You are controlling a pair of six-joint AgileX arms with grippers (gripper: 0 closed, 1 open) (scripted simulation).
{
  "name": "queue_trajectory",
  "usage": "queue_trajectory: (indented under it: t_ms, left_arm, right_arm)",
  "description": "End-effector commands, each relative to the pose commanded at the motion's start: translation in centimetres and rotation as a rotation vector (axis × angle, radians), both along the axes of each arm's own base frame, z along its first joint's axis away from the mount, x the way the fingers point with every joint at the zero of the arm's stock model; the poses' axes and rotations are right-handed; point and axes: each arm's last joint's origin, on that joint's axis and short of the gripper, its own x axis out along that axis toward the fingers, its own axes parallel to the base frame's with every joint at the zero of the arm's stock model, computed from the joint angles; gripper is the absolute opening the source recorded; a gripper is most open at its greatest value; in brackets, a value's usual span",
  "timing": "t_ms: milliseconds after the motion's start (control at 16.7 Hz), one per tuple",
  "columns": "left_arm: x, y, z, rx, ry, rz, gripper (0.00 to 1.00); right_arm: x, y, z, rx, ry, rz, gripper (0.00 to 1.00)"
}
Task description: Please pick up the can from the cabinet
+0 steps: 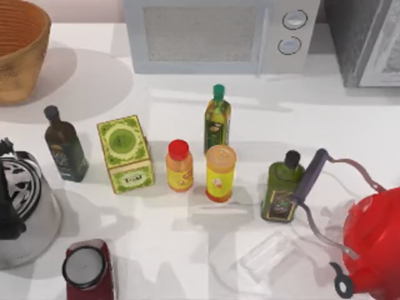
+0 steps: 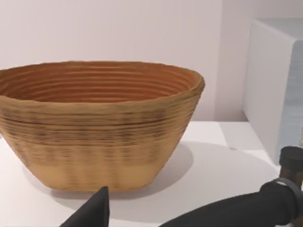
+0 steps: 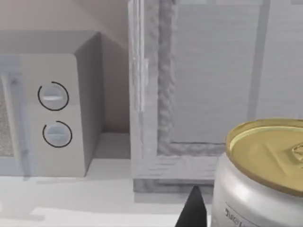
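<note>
Sitting beside the right gripper's finger (image 3: 193, 208) (touching?): the can (image 3: 258, 179).

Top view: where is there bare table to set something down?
Free: the strip between the microwave and the green-capped bottle, running right toward the cabinet; also between the basket and the tea box. Crowded: the middle row of bottles and the front edge by both kettles.
</note>
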Motion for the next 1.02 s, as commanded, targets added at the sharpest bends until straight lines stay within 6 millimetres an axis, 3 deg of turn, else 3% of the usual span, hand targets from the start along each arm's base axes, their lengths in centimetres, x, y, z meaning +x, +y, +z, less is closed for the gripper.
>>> queue_trajectory:
  t_ms: [480, 1020]
  left_arm:
    - [0.0, 0.0, 0.0, 0.000, 0.000, 0.000, 1.00]
    - [0.0, 0.0, 0.0, 0.000, 0.000, 0.000, 1.00]
  right_arm:
    - [2.9, 0.0, 5.5, -0.027, -0.121, 0.070, 0.00]
    - [8.6, -0.1, 8.6, -0.047, -0.196, 0.181, 0.00]
